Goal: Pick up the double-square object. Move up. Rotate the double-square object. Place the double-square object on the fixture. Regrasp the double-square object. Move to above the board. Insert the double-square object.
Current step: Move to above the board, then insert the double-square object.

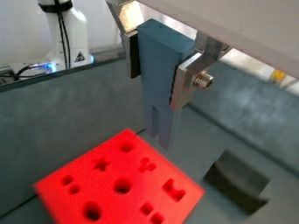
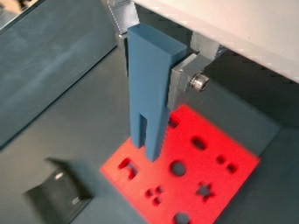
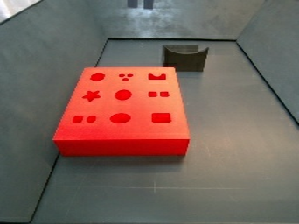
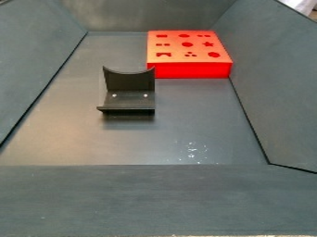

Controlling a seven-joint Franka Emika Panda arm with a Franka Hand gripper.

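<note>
The pincer (image 2: 163,66) is clamped on the double-square object (image 2: 145,96) — I see the silver finger plate (image 2: 184,83) pressed flat against the peg's side in both wrist views, with a bolt head showing on it. The peg hangs high in the air, clear of everything, its long axis vertical and its free end pointing straight down toward the floor. That lower end is split by a narrow slot into two square prongs; the body is a slim bar of matt blue-grey, smooth, with sharp edges.

Below it lies the board (image 2: 193,162), a thick slab of bright red with flat top and shaped cut-outs — a star, circles, ovals and squares among them. In a side view the board (image 3: 121,109) rests toward the left part of the dark grey floor (image 3: 222,166), close to the fixture (image 3: 186,57), which stands near the far wall. The fixture (image 4: 125,91) is a dark L-shaped bracket on a base plate, its upright cut with a curved notch. At the top edge of that side view only the peg's two prong tips (image 3: 142,4) show.
</note>
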